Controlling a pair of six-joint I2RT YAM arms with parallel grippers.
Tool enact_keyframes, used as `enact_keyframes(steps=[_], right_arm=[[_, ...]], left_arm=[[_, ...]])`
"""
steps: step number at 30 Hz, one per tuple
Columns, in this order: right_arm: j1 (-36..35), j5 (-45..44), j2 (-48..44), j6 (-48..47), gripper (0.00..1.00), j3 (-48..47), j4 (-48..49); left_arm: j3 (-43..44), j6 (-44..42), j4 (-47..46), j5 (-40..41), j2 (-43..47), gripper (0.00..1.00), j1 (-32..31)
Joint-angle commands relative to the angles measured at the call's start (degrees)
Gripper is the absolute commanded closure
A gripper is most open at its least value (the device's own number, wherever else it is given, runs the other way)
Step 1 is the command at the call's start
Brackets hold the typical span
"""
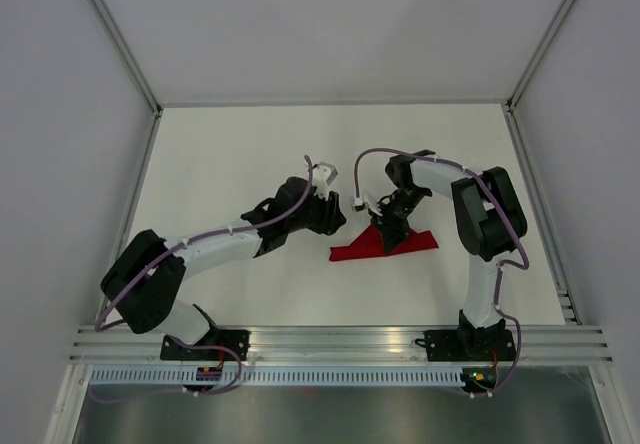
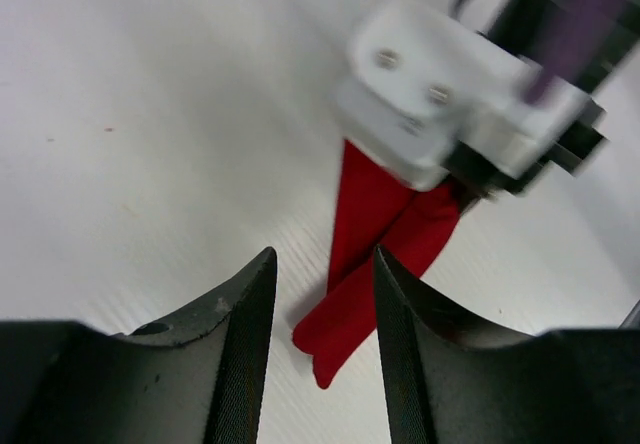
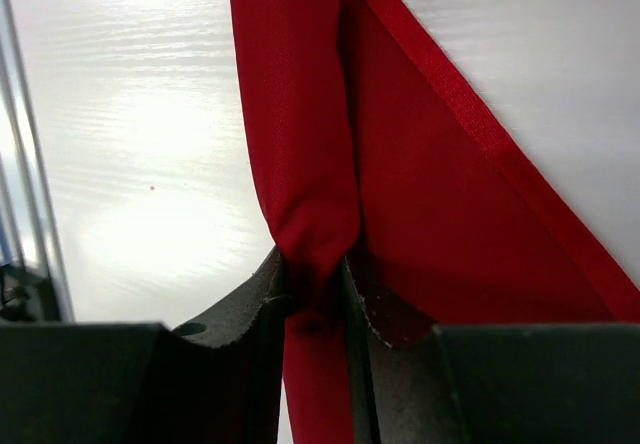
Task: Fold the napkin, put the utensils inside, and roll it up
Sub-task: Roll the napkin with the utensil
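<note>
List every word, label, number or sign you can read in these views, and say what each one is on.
No text can be read in any view.
Napkin: plain red, no print.
White housing on the right wrist: two screws only, blurred, no label visible.
Arm bases: small lights; any marking is too small to read.

The napkin (image 1: 385, 245) is a plain, bright red with a faint sheen and a slightly darker hemmed band along one edge. It lies on a white desk (image 1: 250, 154) marked with fine pale streaks. The arms (image 1: 215, 249) are white with black joints and purple cables (image 1: 372, 151), the rail (image 1: 340, 336) is silver, and the left claw (image 2: 325, 264) and right claw (image 3: 315, 274) are black with finely ribbed inner faces.
</note>
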State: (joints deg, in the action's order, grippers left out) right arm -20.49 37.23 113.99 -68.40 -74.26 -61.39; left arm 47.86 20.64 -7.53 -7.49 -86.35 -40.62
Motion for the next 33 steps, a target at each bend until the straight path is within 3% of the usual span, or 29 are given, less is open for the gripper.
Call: enact_keyframes(steps=[1,8,17,26,33], right_arm=[[0.0,-1.3,6.3,-4.5,0.84,-0.9,-5.8],[0.6,-1.4,10.8,-5.3,0.84,-4.6,-9.0],[1.3,-1.8,13.4,-4.5,0.83,-6.5,-9.8],[1.6,-2.1,14.6,-3.4,0.83,-7.5,-10.0],[1.7,-2.1,15.3,-3.3,0.83,-8.0,-10.5]], left_arm=[[-2.8,-8.8,-9.0,12.6,3.6,0.51,-7.4],[-2.2,-20.5,-11.8,19.7,-1.0,0.49,-21.1],[7.4,-32.9,-6.0,20.1,-14.6,0.48,-30.5],[12.2,-37.8,-3.9,20.7,-22.3,0.48,-32.4],[12.4,-41.7,-5.3,26.6,-26.2,0.49,-32.5]])
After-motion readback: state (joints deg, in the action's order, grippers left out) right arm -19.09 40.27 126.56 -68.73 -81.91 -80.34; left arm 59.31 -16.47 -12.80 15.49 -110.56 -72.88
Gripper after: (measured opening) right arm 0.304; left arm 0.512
